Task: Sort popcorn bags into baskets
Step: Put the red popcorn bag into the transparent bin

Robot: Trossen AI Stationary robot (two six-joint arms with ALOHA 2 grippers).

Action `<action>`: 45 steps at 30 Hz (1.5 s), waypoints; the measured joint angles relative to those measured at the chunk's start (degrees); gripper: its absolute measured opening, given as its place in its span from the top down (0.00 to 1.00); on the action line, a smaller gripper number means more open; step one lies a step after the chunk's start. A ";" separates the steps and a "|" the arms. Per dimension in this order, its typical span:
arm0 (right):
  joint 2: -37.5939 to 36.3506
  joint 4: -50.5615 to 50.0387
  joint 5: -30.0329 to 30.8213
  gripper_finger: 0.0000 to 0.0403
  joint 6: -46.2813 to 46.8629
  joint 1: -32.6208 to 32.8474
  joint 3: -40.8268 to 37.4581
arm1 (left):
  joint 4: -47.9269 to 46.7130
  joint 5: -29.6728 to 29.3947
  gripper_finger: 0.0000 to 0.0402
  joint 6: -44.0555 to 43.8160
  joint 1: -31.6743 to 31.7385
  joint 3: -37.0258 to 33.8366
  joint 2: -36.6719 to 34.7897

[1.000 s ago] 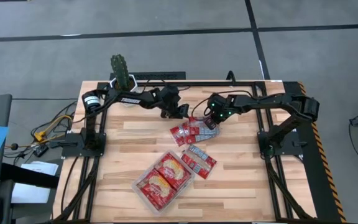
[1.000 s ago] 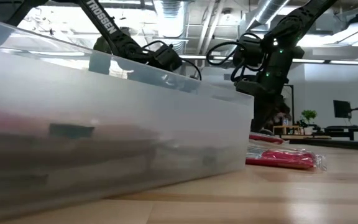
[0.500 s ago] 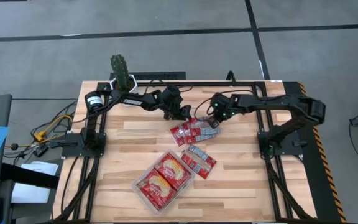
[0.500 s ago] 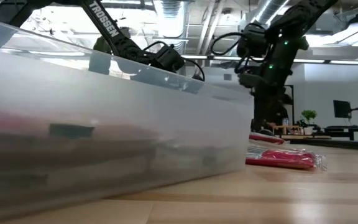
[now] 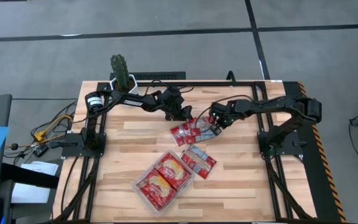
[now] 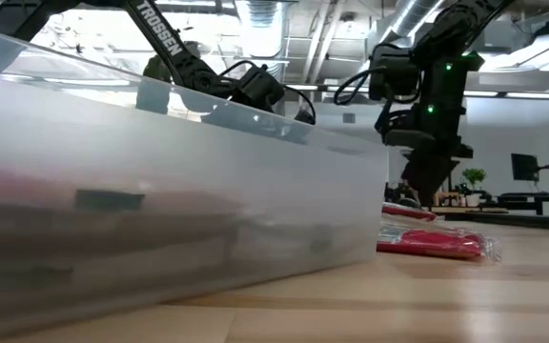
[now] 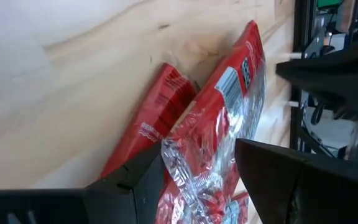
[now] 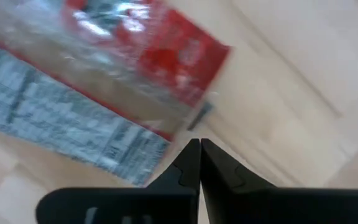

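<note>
Several red popcorn bags [image 5: 191, 130] lie in a loose pile at the table's middle, and one more [image 5: 199, 158] lies nearer the front. The clear tray [image 5: 143, 186] at the front holds more red bags; it fills the low view as a clear wall [image 6: 208, 191]. My left gripper [image 5: 184, 117] is at the pile's far left edge, part open around the crinkled end of a bag [image 7: 229, 93]. My right gripper [image 5: 214, 122] [image 8: 199, 146] is shut, pointing steeply down over the pile's right edge [image 8: 166, 118]. My left gripper has the bag's crumpled clear-sealed end [image 7: 194, 165] between its two fingers [image 7: 135, 180], which lie across the bag's width. The fingers slant down from the table's far left. The rest of the bag stretches away from them over the other bags. My right gripper's shut tips stand just over a bag's edge; whether they touch it I cannot tell.
A white pot with a cactus [image 5: 120, 71] stands at the table's far left corner. Black frame rails [image 5: 272, 174] run along the table's sides. Bare wood lies to the left of the pile and along the near right.
My right gripper has tipped more steeply downward and shifted a little toward the table's near edge over the pile's right end, staying shut. The left gripper and the bags lie as before.
</note>
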 joint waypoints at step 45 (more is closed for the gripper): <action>-21.72 2.33 0.21 0.96 -9.56 -8.62 1.19 | -6.52 23.88 0.99 8.35 -1.04 -0.07 -12.32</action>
